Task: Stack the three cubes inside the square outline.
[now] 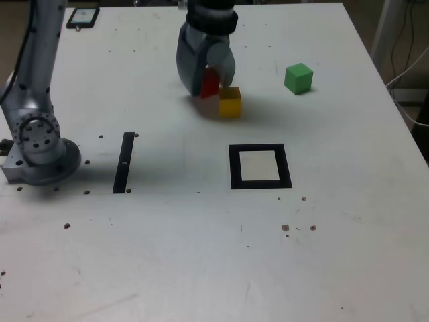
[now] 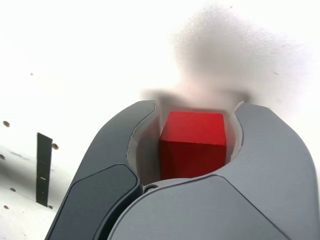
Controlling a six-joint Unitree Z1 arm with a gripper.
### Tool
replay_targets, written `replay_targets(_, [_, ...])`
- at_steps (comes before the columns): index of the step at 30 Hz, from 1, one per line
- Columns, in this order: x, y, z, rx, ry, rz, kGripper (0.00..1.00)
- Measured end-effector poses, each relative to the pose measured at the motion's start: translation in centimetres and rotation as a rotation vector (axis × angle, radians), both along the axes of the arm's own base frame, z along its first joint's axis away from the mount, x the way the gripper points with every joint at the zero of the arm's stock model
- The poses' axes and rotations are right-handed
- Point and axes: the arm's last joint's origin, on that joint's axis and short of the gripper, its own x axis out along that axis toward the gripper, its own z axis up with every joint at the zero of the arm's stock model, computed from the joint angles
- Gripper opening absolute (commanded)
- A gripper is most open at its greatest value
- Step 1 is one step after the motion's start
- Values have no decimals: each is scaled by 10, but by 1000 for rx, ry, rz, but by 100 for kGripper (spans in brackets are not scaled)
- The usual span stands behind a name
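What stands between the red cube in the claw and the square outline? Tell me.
The yellow cube sits right beside the red cube, held in the claw, on the side toward the square outline. Beyond it the table is bare up to the outline. The green cube is off to the exterior view's right.

Even overhead light leaves the white table (image 1: 201, 255) bright in the exterior view, with soft shadows toward five o'clock, while the wrist view is washed out to glare, blurred grey toward one o'clock, the red cube (image 2: 192, 142), claw and black strip sharp.
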Motion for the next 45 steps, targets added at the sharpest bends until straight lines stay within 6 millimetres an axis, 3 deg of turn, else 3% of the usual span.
replay_targets(5, [7,-12,36,43,-39,-71,30])
replay_targets(9, [16,-29,46,41,-39,-130,30])
replay_targets(17, [28,-94,67,31,-74,-274,30])
replay_targets(21, [32,-128,65,14,-66,-338,30])
replay_targets(26, [32,-152,60,-10,-52,-395,30])
replay_targets(33, [31,-157,49,-18,-47,-405,30])
replay_targets(38, [42,-158,32,-17,-52,-410,31])
replay_targets(45, [47,-180,20,-16,-38,-464,30])
